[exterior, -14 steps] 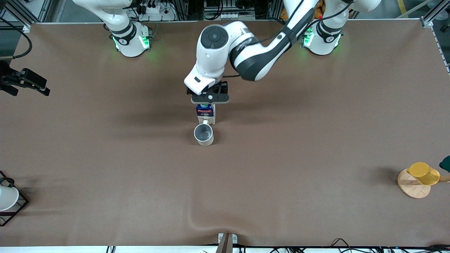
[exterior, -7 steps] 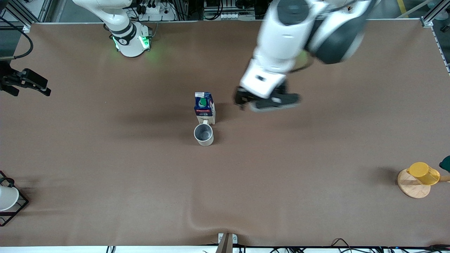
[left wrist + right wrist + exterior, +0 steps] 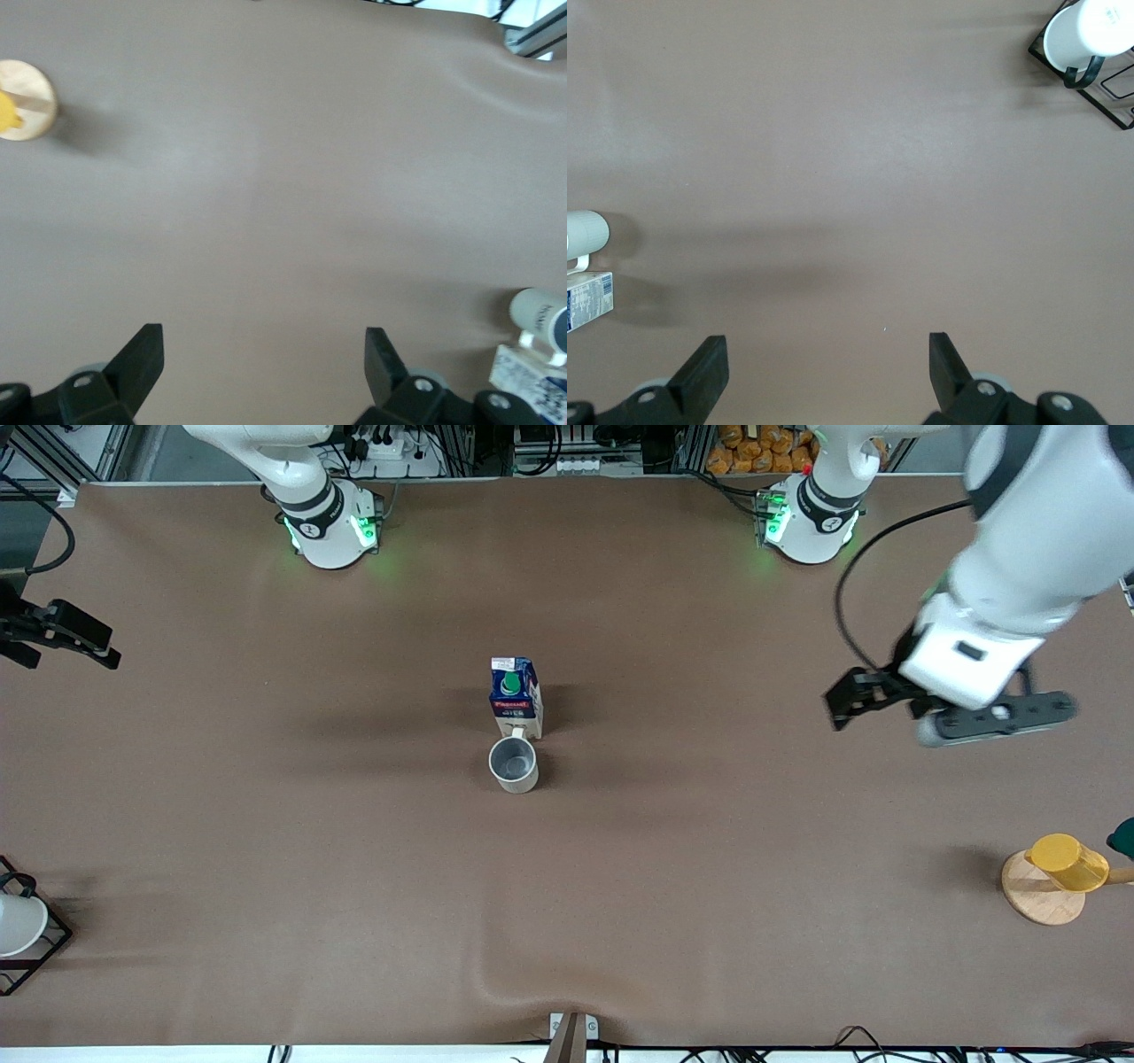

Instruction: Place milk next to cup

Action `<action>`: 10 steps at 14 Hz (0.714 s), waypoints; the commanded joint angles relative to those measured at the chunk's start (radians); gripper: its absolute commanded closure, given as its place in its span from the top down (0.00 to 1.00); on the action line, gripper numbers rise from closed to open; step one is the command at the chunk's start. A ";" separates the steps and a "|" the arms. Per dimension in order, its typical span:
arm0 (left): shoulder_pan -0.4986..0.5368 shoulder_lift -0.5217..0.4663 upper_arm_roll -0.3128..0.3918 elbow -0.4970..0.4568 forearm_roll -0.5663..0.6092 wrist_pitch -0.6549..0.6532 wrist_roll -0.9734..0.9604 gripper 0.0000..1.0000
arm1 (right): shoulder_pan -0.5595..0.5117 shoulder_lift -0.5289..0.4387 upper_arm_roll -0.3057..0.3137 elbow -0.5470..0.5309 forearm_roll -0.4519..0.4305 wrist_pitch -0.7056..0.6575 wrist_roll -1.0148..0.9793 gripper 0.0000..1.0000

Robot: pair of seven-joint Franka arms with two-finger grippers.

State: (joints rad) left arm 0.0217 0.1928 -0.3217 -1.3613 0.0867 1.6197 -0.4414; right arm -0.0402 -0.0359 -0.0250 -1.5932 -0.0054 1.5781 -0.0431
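- Left gripper [image 3: 952, 710]: fingers spread wide, nothing between them, up in the air over bare table toward the left arm's end.
- Milk [image 3: 516, 695]: upright on mid-table, well apart from the left gripper (toward the right arm's end from it).
- Cup [image 3: 514, 763]: upright, just beside the milk and nearer the front camera; handle points at the carton.
- Right gripper [image 3: 62, 634]: fingers spread, holding nothing, waiting at the right arm's edge, well apart from the milk.
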 commanded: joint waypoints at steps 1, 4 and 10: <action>0.066 -0.049 -0.014 -0.035 -0.001 -0.061 0.082 1.00 | -0.006 -0.001 0.005 -0.002 0.019 -0.003 -0.001 1.00; 0.119 -0.050 -0.016 -0.038 -0.001 -0.078 0.099 1.00 | 0.002 -0.001 0.005 -0.002 0.024 -0.018 -0.001 1.00; 0.132 -0.090 -0.005 -0.047 -0.016 -0.112 0.118 1.00 | 0.005 -0.001 0.005 -0.001 0.024 -0.018 -0.003 1.00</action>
State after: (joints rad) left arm 0.1424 0.1557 -0.3244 -1.3726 0.0862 1.5176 -0.3531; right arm -0.0366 -0.0354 -0.0208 -1.5938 0.0041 1.5655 -0.0432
